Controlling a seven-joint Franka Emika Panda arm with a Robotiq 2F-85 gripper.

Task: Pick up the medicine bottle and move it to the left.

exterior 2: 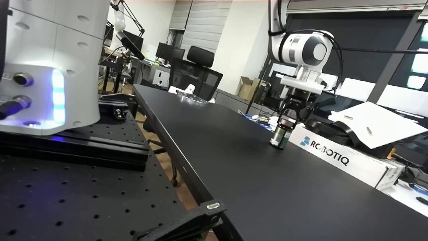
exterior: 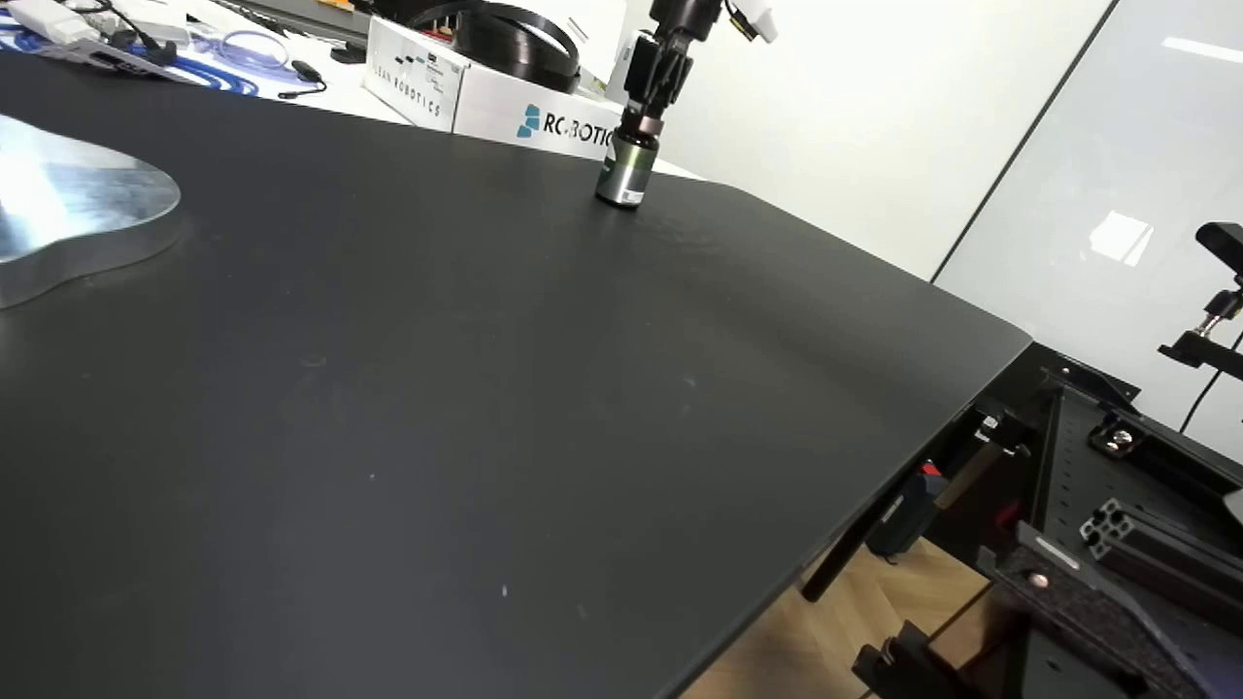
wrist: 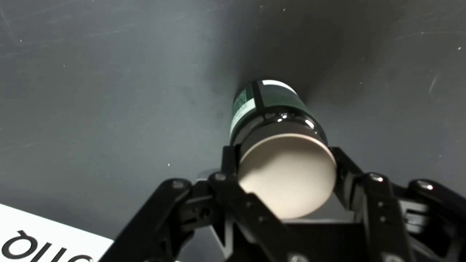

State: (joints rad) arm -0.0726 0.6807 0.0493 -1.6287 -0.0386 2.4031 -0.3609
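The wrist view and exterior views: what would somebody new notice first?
Probably the pale round cap of the medicine bottle, held by the gripper near the middle of the wrist view. Next, maybe the glowing light strip on the robot base, at the left of an exterior view. The white Robotiq box may catch the eye, beside the black table.

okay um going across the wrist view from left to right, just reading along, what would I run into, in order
White box → near fingertip → bottle → far fingertip.
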